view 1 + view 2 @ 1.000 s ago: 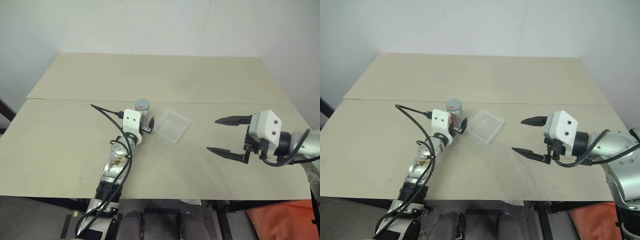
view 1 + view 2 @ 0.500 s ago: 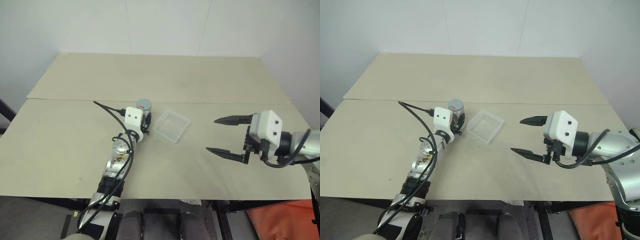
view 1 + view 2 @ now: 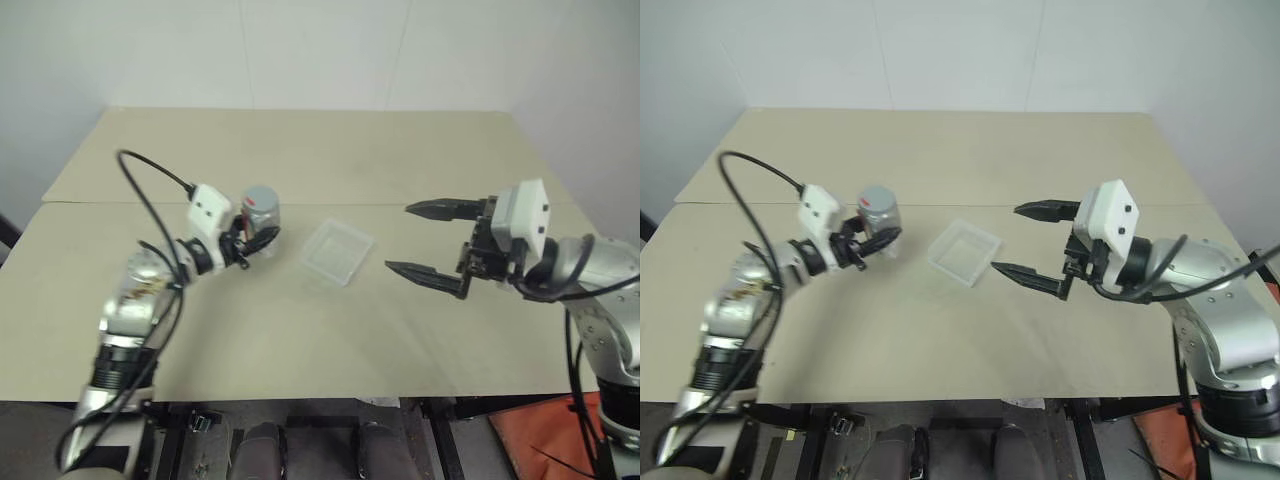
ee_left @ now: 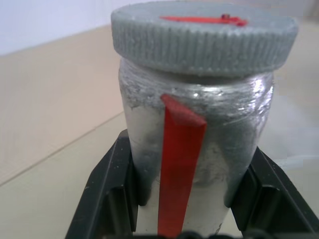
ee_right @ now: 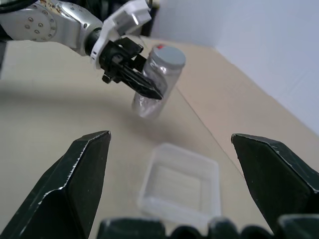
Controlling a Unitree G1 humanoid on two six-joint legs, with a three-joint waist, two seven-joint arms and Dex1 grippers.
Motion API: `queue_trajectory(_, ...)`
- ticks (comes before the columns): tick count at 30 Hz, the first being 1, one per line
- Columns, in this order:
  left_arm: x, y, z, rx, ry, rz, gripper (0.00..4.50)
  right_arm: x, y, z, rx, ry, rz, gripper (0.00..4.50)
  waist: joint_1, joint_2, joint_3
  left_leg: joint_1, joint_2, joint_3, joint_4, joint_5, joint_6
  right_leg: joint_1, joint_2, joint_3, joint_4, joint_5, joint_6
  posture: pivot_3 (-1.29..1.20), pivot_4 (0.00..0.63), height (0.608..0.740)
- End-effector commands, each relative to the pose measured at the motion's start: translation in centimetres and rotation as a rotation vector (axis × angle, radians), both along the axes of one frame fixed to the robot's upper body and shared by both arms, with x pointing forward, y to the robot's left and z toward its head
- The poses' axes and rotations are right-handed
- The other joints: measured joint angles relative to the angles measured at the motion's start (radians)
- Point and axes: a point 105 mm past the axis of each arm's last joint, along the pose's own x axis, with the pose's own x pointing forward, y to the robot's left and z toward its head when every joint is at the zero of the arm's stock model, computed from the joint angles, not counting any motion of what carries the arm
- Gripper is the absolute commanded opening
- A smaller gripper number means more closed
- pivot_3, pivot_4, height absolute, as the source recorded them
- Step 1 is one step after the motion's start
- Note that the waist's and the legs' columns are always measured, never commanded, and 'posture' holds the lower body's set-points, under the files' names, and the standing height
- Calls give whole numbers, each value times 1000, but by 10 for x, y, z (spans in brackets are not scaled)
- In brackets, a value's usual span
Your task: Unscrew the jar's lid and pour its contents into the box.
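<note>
My left gripper point(image 3: 262, 234) is shut on the jar point(image 3: 263, 216) and holds it upright above the table, left of the box point(image 3: 337, 251). The jar point(image 4: 194, 149) is clear with a red strip down its side, and its black fingers point(image 4: 112, 194) clamp the lower body. The grey lid point(image 4: 204, 35), with a red mark on top, sits on the jar. The contents are visible inside. My right gripper point(image 3: 400, 238) hangs open, level, just right of the box, pointing at the jar point(image 5: 159, 82). The box point(image 5: 182, 186) lies between its fingers point(image 5: 84, 179) and the jar.
The beige table point(image 3: 300, 340) has a seam point(image 3: 400, 205) running across behind the box. A black cable point(image 3: 150, 170) loops up from my left arm. The table's front edge point(image 3: 320, 398) is near, and a white wall stands behind the table.
My left gripper closed on the jar, then lifted it off the table and carried it left, away from the box. My right gripper moved left towards the box.
</note>
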Motion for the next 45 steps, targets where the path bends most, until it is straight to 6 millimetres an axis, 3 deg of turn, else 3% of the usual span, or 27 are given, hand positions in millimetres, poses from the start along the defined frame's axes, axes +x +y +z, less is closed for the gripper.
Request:
queue_trajectory(1,-20,-3,25,-48,-26,-162,1953,3,7,13,58,15,24,4500,4,0,0,0,0,0,0,0,0,0,0,0,0,0,0,0,150,740)
queue_trajectory(6,-39,-23,38,-74,-16,-369,1953,7,33,36,136,55,99,4500,7,0,0,-1,0,0,1,0,0,0,0,-1,0,0,0,0,150,740)
queue_trajectory(11,-39,-51,45,-102,-14,-521,1953,14,57,48,148,109,152,4500,9,0,0,-1,0,2,1,0,0,-1,0,-1,0,0,0,0,150,740)
queue_trajectory(16,-35,-64,40,-58,3,-602,1953,18,70,53,147,144,175,4500,7,0,0,-2,0,5,1,0,0,-2,0,-1,0,0,0,0,150,740)
queue_trajectory(25,-30,-73,30,-8,6,-642,1953,7,86,53,126,219,250,4500,1,0,0,-3,0,5,1,0,0,-3,0,-1,0,0,0,0,150,740)
queue_trajectory(45,-35,-77,30,42,-61,-678,1953,22,100,42,88,269,194,4500,1,0,0,-9,0,4,1,0,0,-9,0,-1,1,0,0,0,150,740)
